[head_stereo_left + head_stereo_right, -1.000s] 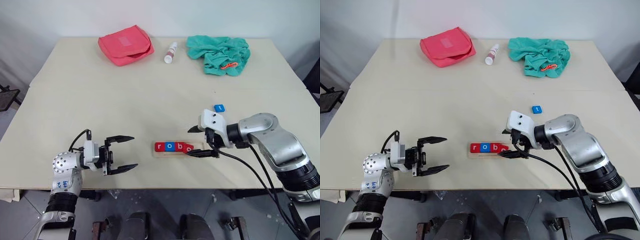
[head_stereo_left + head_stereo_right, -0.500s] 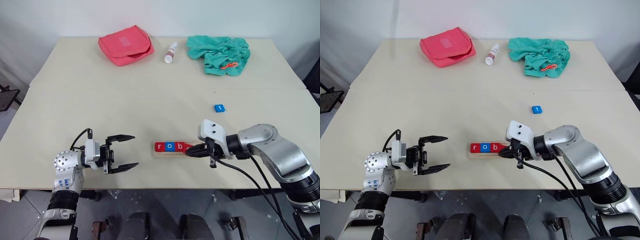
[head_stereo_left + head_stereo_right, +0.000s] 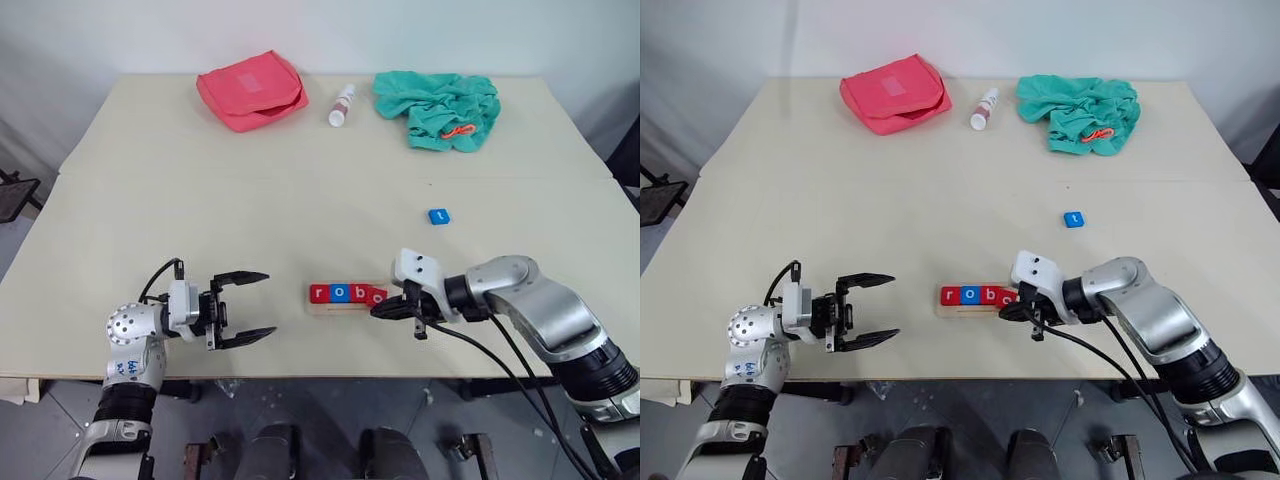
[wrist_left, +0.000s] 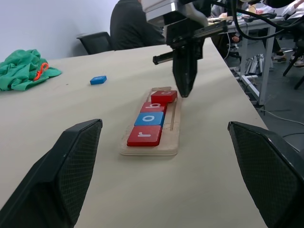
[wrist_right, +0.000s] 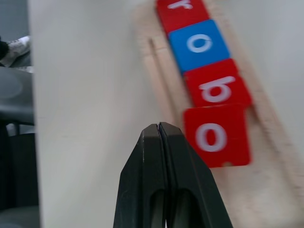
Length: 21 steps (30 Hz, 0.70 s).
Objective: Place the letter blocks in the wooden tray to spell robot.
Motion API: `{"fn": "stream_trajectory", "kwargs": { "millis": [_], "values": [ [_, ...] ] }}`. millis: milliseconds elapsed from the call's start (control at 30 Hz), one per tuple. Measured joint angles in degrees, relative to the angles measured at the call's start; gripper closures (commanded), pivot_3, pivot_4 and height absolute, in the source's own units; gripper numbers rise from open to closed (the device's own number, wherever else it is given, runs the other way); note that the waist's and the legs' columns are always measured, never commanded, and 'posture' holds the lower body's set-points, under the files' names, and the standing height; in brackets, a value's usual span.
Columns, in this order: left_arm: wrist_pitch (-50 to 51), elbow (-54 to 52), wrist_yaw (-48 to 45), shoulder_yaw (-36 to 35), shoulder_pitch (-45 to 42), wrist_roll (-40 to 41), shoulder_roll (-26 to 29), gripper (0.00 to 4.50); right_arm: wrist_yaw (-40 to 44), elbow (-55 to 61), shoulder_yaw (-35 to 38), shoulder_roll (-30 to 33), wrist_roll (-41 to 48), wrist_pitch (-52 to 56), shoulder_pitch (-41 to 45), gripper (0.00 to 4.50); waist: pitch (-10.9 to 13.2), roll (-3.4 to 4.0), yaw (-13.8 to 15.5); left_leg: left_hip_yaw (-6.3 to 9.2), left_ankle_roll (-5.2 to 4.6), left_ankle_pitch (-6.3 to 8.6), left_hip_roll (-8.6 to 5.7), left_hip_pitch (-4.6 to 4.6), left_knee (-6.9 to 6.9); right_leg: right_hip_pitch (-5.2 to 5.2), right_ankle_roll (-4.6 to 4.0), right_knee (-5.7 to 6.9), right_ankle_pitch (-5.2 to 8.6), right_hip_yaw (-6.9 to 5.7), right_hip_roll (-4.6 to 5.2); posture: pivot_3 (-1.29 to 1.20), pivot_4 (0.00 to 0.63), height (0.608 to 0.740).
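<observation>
Pale table [image 3: 200,220] with wooden tray [image 3: 345,307], loose blue tile [image 3: 438,216], red pouch [image 3: 251,89], small bottle [image 3: 342,105], green cloth [image 3: 438,108].

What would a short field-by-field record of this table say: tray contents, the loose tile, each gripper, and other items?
tray: wooden tray near the front edge of the table
tiles in tray: red r, blue o, red b, red o sitting askew
loose tile: blue t, on the table beyond the tray
right gripper: shut, empty, beside the askew o
left gripper: open, empty
other items: red pouch, small bottle, green cloth
</observation>
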<state>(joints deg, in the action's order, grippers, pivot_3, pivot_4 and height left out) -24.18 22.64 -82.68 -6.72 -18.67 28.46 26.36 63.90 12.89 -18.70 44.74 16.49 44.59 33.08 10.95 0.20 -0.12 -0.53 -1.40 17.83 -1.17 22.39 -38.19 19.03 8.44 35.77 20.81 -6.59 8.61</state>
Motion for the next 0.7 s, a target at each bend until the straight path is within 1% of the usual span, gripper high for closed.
{"fn": "stream_trajectory", "kwargs": {
  "millis": [267, 367, 533, 700],
  "values": [
    [0.0, -0.2, 0.2, 0.0, 0.1, 0.0, 0.0, 0.00, 0.2, -1.8, 0.0, -0.2, -1.2, -1.9, 0.7, 4.47, 0.0, 0.00, 0.0, 0.01, 0.00, 0.00, 0.00, 0.00, 0.00, 0.00, 0.00, 0.00, 0.00, -0.01, 0.00, 0.00, 0.150, 0.740],
    [0.0, -0.2, 0.2, 0.0, 0.1, 0.0, 0.0, 0.00, 0.3, -0.8, 0.0, 0.1, -1.2, -1.8, 0.5, 4.47, 0.0, 0.00, 0.1, 0.01, 0.00, 0.00, -0.01, 0.01, 0.00, 0.00, 0.00, 0.00, 0.00, -0.01, 0.01, 0.00, 0.150, 0.740],
    [-0.1, -0.1, 0.3, 0.0, 0.1, 0.0, 0.0, 0.00, 1.2, 2.7, 1.4, 2.3, -0.3, -1.8, -0.9, 4.47, 0.0, 0.00, 0.1, 0.00, 0.00, 0.00, -0.01, 0.01, 0.00, -0.01, 0.00, -0.01, 0.00, 0.00, 0.01, 0.00, 0.150, 0.740],
    [-0.2, 0.0, 0.3, 0.0, -0.2, 0.0, -0.2, 0.00, 0.0, 1.8, 2.0, 1.6, -0.1, -1.9, -0.1, 4.47, 0.0, -0.01, 0.0, 0.00, 0.00, 0.00, 0.00, 0.00, 0.00, -0.01, 0.00, -0.01, 0.00, 0.00, 0.00, 0.00, 0.150, 0.740]
  ]
}}
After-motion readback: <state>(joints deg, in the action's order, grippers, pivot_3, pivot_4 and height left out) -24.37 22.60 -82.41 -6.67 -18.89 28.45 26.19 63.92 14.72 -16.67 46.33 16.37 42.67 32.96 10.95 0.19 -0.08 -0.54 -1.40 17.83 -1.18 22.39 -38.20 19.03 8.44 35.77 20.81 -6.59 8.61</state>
